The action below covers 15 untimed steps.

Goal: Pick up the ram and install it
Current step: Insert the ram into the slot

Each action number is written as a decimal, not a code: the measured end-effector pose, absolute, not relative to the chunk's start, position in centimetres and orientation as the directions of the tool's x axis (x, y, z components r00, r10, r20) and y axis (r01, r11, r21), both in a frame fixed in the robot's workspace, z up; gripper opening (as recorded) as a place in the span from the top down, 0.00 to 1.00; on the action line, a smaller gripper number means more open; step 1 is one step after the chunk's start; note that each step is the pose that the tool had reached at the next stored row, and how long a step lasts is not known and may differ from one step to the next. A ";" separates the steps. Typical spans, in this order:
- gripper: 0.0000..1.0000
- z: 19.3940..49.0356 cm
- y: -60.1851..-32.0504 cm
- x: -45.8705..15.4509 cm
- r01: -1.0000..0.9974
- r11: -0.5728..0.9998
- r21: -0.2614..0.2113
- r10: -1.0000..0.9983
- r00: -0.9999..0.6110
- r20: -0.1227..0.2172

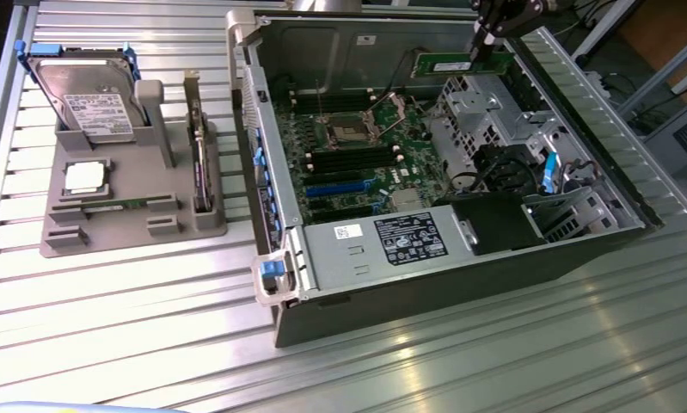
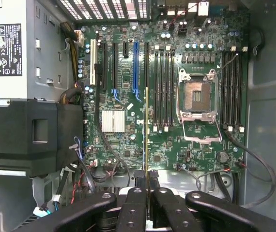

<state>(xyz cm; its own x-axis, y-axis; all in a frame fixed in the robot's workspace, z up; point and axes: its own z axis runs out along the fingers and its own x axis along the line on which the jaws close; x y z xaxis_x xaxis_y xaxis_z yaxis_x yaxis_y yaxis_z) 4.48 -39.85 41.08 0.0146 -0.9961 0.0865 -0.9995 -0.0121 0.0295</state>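
Observation:
The ram (image 1: 463, 63), a thin green stick, hangs above the far end of the open computer case (image 1: 618, 194), clear of the motherboard (image 1: 360, 159). My gripper (image 1: 484, 45) is shut on its upper edge. In the wrist view the ram (image 2: 146, 140) shows edge-on as a thin line running out from between my fingertips (image 2: 139, 177). It lies parallel to the black memory slots (image 2: 164, 89) beside the processor socket (image 2: 198, 104).
A grey power supply (image 1: 377, 245) and a black fan shroud (image 1: 498, 219) fill the near end of the case. On the exterior view's left, a grey holder (image 1: 125, 202) carries a hard drive (image 1: 85, 95), a silver processor (image 1: 85, 176) and a dark expansion card (image 1: 199, 163).

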 end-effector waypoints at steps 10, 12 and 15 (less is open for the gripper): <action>0.88 41.0 -39.9 4.2 -0.999 -0.012 0.029 -0.996 0.014 0.087; 0.88 41.0 -39.9 4.1 -0.999 -0.012 0.029 -0.996 0.014 0.087; 0.88 41.0 -39.9 3.9 -0.999 -0.012 0.029 -0.996 0.014 0.087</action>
<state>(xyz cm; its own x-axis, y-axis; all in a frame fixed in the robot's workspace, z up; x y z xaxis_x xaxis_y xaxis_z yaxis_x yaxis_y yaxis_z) 3.85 -39.85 40.95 0.0145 -0.9961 0.0866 -0.9995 -0.0119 0.0295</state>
